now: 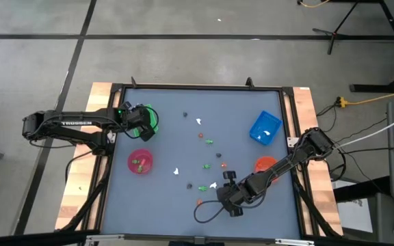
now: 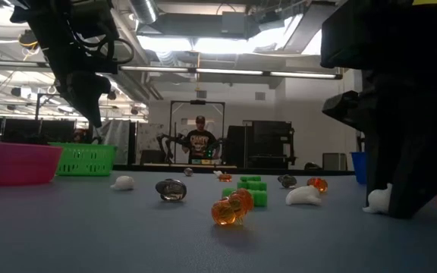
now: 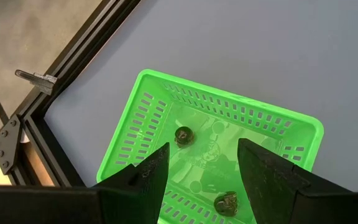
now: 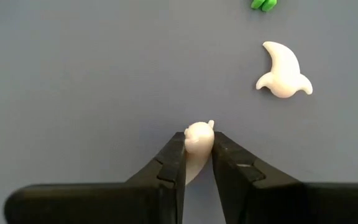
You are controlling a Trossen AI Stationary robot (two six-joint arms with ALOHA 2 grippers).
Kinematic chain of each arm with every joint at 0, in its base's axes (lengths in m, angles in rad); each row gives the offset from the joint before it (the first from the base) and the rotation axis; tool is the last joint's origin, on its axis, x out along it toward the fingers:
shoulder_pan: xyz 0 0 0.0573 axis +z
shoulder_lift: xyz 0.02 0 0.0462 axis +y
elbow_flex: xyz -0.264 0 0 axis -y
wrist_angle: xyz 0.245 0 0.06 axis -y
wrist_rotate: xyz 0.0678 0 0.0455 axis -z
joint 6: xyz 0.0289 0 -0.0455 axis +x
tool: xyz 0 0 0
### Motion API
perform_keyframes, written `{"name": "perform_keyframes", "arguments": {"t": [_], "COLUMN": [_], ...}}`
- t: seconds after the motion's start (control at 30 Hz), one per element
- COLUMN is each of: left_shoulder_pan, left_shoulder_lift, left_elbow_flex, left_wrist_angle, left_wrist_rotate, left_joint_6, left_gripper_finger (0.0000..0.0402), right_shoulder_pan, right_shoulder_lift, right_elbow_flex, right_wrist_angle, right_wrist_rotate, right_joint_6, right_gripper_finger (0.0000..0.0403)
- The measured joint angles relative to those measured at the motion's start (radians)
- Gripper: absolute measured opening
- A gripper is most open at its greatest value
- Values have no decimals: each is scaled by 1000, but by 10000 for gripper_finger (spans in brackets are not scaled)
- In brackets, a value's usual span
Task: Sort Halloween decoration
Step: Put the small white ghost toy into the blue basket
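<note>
On table: right fingers (image 4: 197,163) clamp white ghost (image 4: 198,138) | left fingers (image 3: 204,171) apart above green tray (image 3: 148,106)

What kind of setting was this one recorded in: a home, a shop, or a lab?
Most likely a robotics lab or workshop. The low view shows open ceiling ducting with strip lights, equipment racks behind a person, and the high view shows a framed work table on concrete floor with trailing cables.

Even overhead light falls across the grey table (image 1: 163,123), casting only faint shadows. At table height, ceiling strip lights (image 2: 226,45) flare white, silhouetting both arms, while the nearest orange figure (image 2: 232,206) glints. Wrist views are sharp, fingers slightly soft at the edge.
</note>
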Motion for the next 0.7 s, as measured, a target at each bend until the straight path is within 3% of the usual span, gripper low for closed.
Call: {"name": "perform_keyframes", "arguments": {"t": [0.37,0.7], "left_shoulder_pan": [0,0], "left_shoulder_lift": [0,0], "left_elbow_flex": [0,0], "left_wrist_angle": [0,0], "left_wrist_rotate": [0,0], "left_joint_6": [0,0], "left_gripper_finger": [174,174], "right_shoulder_pan": [-1,-1], "right_shoulder_lift": [5,2], "right_elbow_flex": [60,281], "right_wrist_angle": [-58,-371], "right_wrist_rotate": [0,95], "right_joint_6": [-6,-105], "right_gripper_finger": [67,67]}}
